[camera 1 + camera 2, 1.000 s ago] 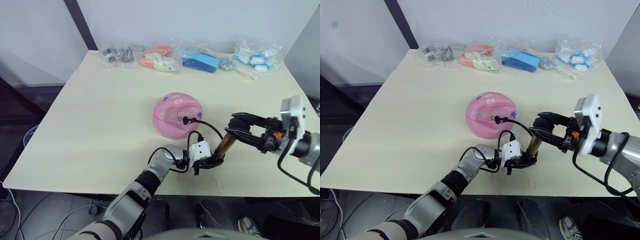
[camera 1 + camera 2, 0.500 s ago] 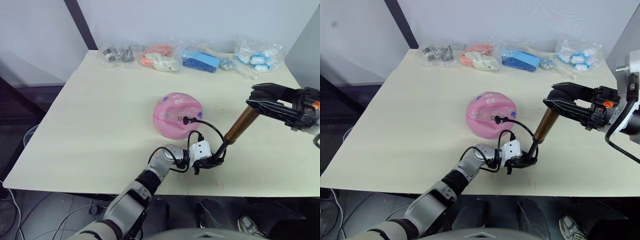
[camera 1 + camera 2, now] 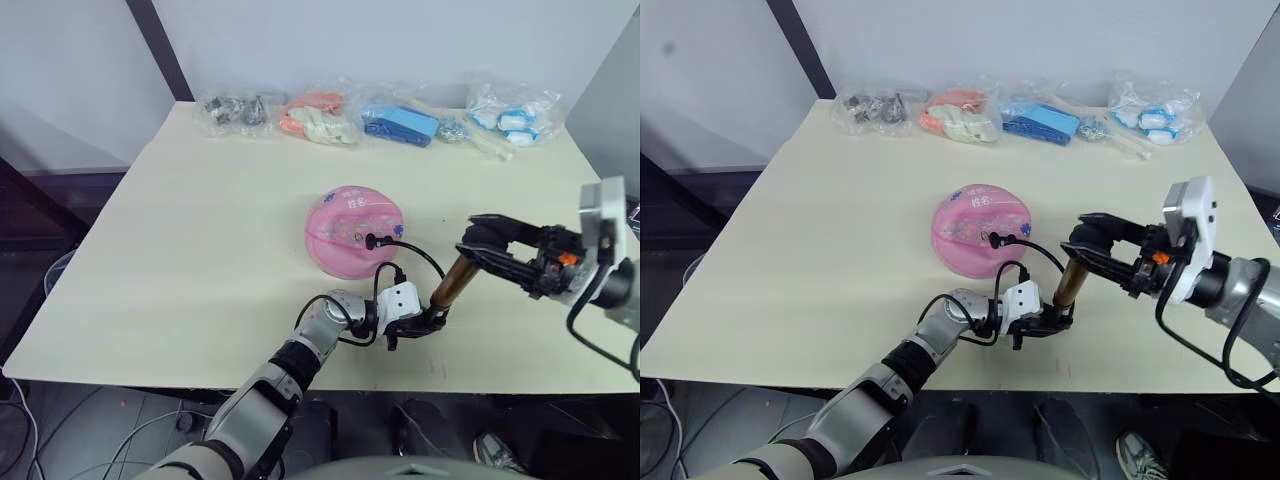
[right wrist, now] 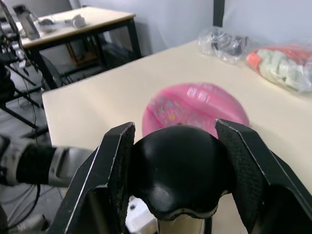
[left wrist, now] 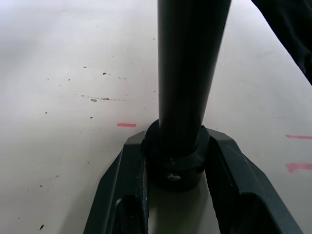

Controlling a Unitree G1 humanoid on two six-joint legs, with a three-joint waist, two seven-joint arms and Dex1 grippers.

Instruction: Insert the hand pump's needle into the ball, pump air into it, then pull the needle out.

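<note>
The right gripper (image 3: 478,245) fingers pinch the hand pump (image 3: 451,283) handle; the left gripper (image 5: 175,161) fingers clamp its base on the tabletop (image 3: 200,230). The hose reaches the ball (image 3: 353,235).

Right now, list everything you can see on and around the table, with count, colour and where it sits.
table: one, pale cream, carrying everything below.
ball: one, pink with pale prints, mid-table, looking partly deflated.
hand pump: one, bronze tube with black ends, tilted between the two grippers near the front edge.
hose: one, thin black, looping from the pump's base to the ball's valve.
plastic bags: about four, clear, in a row along the far edge, holding grey, orange-white, blue and blue-white items.
left gripper: black fingers shut on the pump's base.
right gripper: black fingers shut on the pump's black handle.
</note>
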